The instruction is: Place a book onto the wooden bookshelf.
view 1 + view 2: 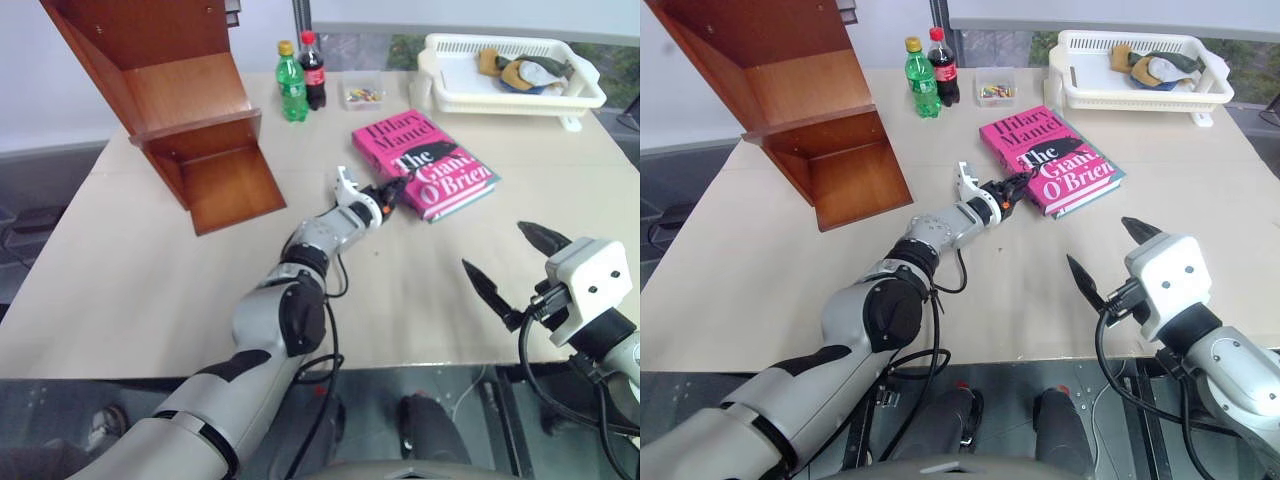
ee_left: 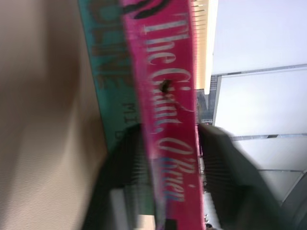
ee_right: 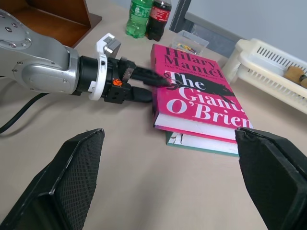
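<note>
The bright pink book (image 1: 430, 160) lies flat on the table, on top of a teal-green book (image 3: 201, 142), right of centre. My left gripper (image 1: 392, 192) reaches level to the near spine edge of the pink book and is shut on it, one finger over the cover and one under. In the left wrist view the pink spine (image 2: 168, 96) sits pinched between my two dark fingers (image 2: 122, 167). The wooden bookshelf (image 1: 190, 100) stands at the back left, its open compartments facing the table. My right gripper (image 1: 496, 248) hovers open at the near right, nothing in it.
A green bottle (image 1: 291, 82), a cola bottle (image 1: 313, 70) and a small clear box (image 1: 362, 95) stand at the back between shelf and books. A white plastic basket (image 1: 460, 98) with a few items sits at the back right. Bare beige table (image 1: 150, 280) lies in front of the shelf.
</note>
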Motion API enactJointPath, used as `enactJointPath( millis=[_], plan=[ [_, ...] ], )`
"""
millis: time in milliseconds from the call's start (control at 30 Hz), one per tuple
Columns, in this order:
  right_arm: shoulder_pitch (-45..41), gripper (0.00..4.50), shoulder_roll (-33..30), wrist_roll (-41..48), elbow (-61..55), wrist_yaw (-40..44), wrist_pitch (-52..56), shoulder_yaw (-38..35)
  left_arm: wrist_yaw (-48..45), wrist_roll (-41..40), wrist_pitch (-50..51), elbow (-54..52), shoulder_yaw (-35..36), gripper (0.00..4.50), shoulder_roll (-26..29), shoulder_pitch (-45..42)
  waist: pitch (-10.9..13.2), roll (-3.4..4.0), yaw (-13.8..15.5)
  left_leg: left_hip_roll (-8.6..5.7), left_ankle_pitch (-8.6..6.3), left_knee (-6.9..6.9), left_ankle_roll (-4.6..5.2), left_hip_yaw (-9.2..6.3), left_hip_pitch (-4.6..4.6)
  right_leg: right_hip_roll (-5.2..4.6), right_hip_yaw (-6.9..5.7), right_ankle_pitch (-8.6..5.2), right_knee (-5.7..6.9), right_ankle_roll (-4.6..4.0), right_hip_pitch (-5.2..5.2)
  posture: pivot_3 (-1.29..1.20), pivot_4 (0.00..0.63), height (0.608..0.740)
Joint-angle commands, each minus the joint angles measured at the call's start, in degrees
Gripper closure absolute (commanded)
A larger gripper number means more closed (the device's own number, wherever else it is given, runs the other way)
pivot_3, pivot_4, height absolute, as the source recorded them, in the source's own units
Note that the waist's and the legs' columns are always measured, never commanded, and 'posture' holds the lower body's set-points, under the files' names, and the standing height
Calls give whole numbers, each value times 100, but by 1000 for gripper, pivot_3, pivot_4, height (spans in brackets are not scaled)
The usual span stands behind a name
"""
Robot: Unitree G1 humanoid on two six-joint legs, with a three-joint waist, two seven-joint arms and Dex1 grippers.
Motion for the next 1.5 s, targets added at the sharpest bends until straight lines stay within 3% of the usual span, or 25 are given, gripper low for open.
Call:
enactJointPath(
  millis=[33,367,467,567,667,733,867,967,1100,1267,1500],
  plan=[
    [-65,0,-49,58,-228,-68,-41,-91,9,-45,37,-60,39,3842,-17,-114,0,0,0,0,0,0,0,0,0,0,0,0,0,0,0,0,150,740],
    [-147,0,45,-56,-228,-45,75,61,-278,5,372,-390,-99,3842,105,-65,0,0,-1,-1,0,4,0,0,0,0,0,0,3,0,0,0,150,740],
    [-260,0,151,-132,-228,-14,167,191,-810,252,755,-1611,-787,3842,229,319,0,0,-12,-1,0,6,0,1,0,1,1,0,5,0,0,0,150,740],
    [-429,0,305,-196,-228,72,306,309,-1547,856,675,-3739,-2222,3842,461,1257,-1,2,-61,5,0,7,-1,3,0,4,6,1,8,-1,-1,0,150,740],
    [-666,0,493,-291,-172,263,478,446,-2217,1845,-390,-5668,-3631,3842,1134,2150,-2,3,-106,13,0,3,-2,7,2,8,17,1,8,-3,-3,0,150,740],
    [-863,0,600,-356,-59,438,532,551,-2407,2633,-1605,-6291,-4146,3842,1606,2418,-2,4,-81,14,0,6,-2,7,2,8,18,2,5,-4,-3,0,150,740],
    [-1331,0,804,-502,241,827,596,782,-2118,4175,-4254,-6344,-4466,3842,2597,2092,-2,4,-13,16,0,7,-1,15,6,8,21,4,-2,-5,0,0,150,740],
    [-1639,0,971,-625,468,1125,603,974,-1680,5164,-5149,-5973,-4460,3842,3417,1482,-2,3,9,25,-2,8,4,20,8,16,21,7,-2,-11,0,0,150,740],
    [-1942,0,1202,-825,782,1517,543,1202,-1628,5932,-5093,-5975,-4370,3842,4418,938,-3,5,-5,22,-5,9,9,17,5,19,17,8,-6,-8,1,0,150,740],
    [-2428,0,1599,-1168,1369,2018,329,1558,-2197,6370,-4260,-6172,-4240,3842,5328,573,2,-2,-51,20,-3,6,5,13,-4,20,11,8,-12,-6,-5,0,150,740],
    [-3113,0,2202,-1687,2295,2688,-138,2001,-3007,6521,-2693,-6580,-4065,3842,5966,361,7,-10,-169,23,-3,6,5,3,-7,27,4,6,-10,-4,-5,0,150,740]
  ],
)
